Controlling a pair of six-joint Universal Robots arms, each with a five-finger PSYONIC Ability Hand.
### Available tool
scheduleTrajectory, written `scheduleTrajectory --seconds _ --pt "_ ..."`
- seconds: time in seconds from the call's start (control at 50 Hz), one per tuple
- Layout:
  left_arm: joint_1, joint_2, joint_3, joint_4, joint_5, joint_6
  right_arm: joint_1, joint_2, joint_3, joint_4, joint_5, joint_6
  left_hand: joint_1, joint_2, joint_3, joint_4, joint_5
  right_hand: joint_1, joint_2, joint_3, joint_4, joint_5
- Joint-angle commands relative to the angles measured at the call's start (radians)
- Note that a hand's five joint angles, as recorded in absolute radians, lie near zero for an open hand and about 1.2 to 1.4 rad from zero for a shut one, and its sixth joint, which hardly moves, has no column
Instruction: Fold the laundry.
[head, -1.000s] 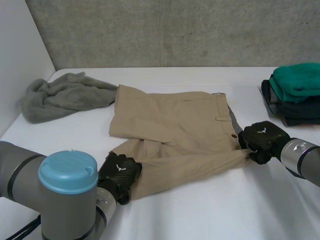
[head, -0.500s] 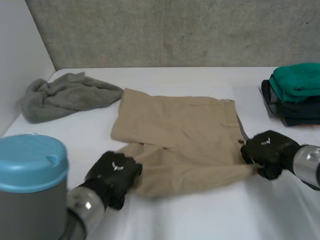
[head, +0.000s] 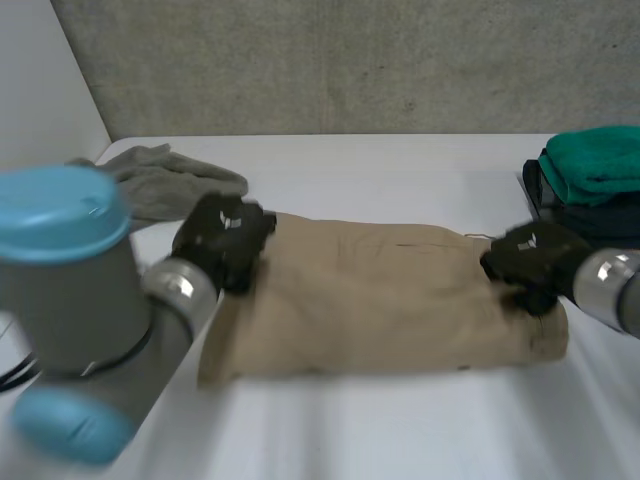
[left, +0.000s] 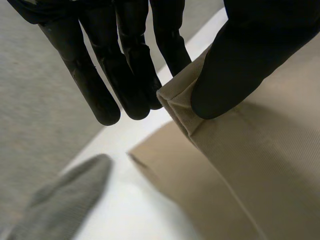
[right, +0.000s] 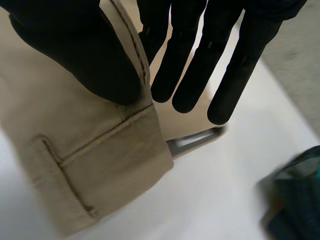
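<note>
Grey towel beside left hand, folded stack beyond right hand. Both pinch khaki shorts, lying lengthwise between them.

Bare table was observed along the near edge and behind the beige shorts. Passage was bounded by a grey cloth at left and a folded stack at right.

A crumpled grey towel lies near the white table's far left corner. At the right edge sits a stack of folded clothes, a green towel on top of dark pieces. A grey concrete wall runs behind the far edge
</note>
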Motion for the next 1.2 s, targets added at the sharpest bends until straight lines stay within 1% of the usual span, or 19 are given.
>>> scheduleTrajectory --seconds 0.02,0.08,0.24,0.28,0.32,0.34,0.36,0.38,0.4,0.48,0.54,0.64,0.74,0.86,0.92,0.98,1.08,1.12,1.2 --pt "0.092 -0.337 0.341 0.094 0.005 0.161 0.094 0.206 -0.196 -0.246 0.134 0.06 0.239 0.2 0.205 0.197 0.249 0.283 0.214 0.206 0.198 0.195" --pt "0.108 -0.437 0.457 0.108 0.005 0.184 0.119 0.298 -0.28 -0.352 0.152 0.066 0.239 0.2 0.205 0.197 0.249 0.283 0.214 0.206 0.198 0.195" --pt "0.138 -0.729 0.785 0.29 0.031 0.201 0.142 0.548 -0.479 -0.582 0.198 0.058 0.239 0.2 0.205 0.197 0.249 0.283 0.214 0.206 0.198 0.195" --pt "0.138 -0.767 0.816 0.324 0.046 0.199 0.149 0.621 -0.541 -0.634 0.206 0.06 0.239 0.2 0.205 0.197 0.249 0.056 -0.013 -0.02 -0.029 -0.032" --pt "0.137 -0.798 0.833 0.367 0.07 0.193 0.151 0.653 -0.578 -0.663 0.224 0.064 0.144 0.105 0.109 0.102 0.153 -0.672 -0.741 -0.749 -0.757 -0.76" --pt "0.135 -0.803 0.833 0.387 0.071 0.193 0.154 0.676 -0.608 -0.689 0.255 0.063 -0.308 -0.347 -0.342 -0.35 -0.298 -0.939 -1.007 -1.015 -1.024 -1.027" --pt "0.134 -0.803 0.831 0.402 0.071 0.191 0.157 0.681 -0.619 -0.7 0.272 0.063 -0.661 -0.7 -0.695 -0.703 -0.651 -0.939 -1.007 -1.015 -1.024 -1.027" --pt "0.134 -0.803 0.83 0.411 0.071 0.191 0.158 0.678 -0.621 -0.707 0.284 0.066 -0.877 -0.916 -0.911 -0.919 -0.867 -0.939 -1.007 -1.015 -1.024 -1.027" --pt "0.125 -0.801 0.819 0.433 0.068 0.191 0.16 0.658 -0.619 -0.707 0.308 0.076 -0.975 -1.014 -1.009 -1.017 -0.965 -0.939 -1.007 -1.015 -1.024 -1.027" --pt "0.111 -0.752 0.729 0.439 0.063 0.185 0.166 0.535 -0.522 -0.661 0.326 0.116 -0.982 -1.022 -1.017 -1.024 -0.973 -0.939 -1.007 -1.015 -1.024 -1.027" --pt "0.098 -0.612 0.597 0.439 0.062 0.167 0.155 0.419 -0.429 -0.587 0.318 0.158 -0.982 -1.022 -1.017 -1.024 -0.973 -0.939 -1.007 -1.015 -1.024 -1.027" --pt "0.086 -0.427 0.365 0.439 0.063 0.08 0.126 0.244 -0.25 -0.336 0.232 0.266 -0.982 -1.022 -1.017 -1.024 -0.973 -0.939 -1.007 -1.015 -1.024 -1.027" --pt "0.06 -0.295 0.209 0.439 0.062 -0.005 0.076 0.234 -0.145 -0.202 0.169 0.331 -0.982 -1.022 -1.017 -1.024 -0.973 -0.841 -0.909 -0.917 -0.925 -0.929" --pt "0.054 -0.258 0.115 0.442 0.062 -0.043 0.045 0.259 -0.098 -0.272 0.141 0.337 -0.982 -1.022 -1.017 -1.024 -0.973 -0.802 -0.871 -0.879 -0.887 -0.89" --pt "0.048 -0.258 0.104 0.445 0.063 -0.043 0.043 0.308 -0.105 -0.324 0.143 0.336 -0.982 -1.022 -1.017 -1.024 -0.973 -0.621 -0.69 -0.698 -0.706 -0.709" --pt "0.046 -0.258 0.104 0.444 0.06 -0.043 0.042 0.34 -0.119 -0.377 0.161 0.325 -0.982 -1.022 -1.017 -1.024 -0.973 0.257 0.188 0.181 0.172 0.169" --pt "0.046 -0.243 0.095 0.438 0.06 -0.042 0.004 0.322 -0.095 -0.429 0.226 0.305 -0.982 -1.022 -1.017 -1.024 -0.973 0.283 0.214 0.206 0.198 0.195" --pt "0.046 -0.229 0.091 0.436 0.06 -0.043 -0.021 0.267 -0.059 -0.432 0.233 0.274 -0.982 -1.022 -1.017 -1.024 -0.973 0.283 0.214 0.206 0.198 0.195" --pt "0.052 -0.174 0.075 0.436 0.06 -0.043 -0.087 0.152 -0.007 -0.427 0.235 0.115 -0.982 -1.022 -1.017 -1.024 -0.973 0.283 0.214 0.206 0.198 0.195"
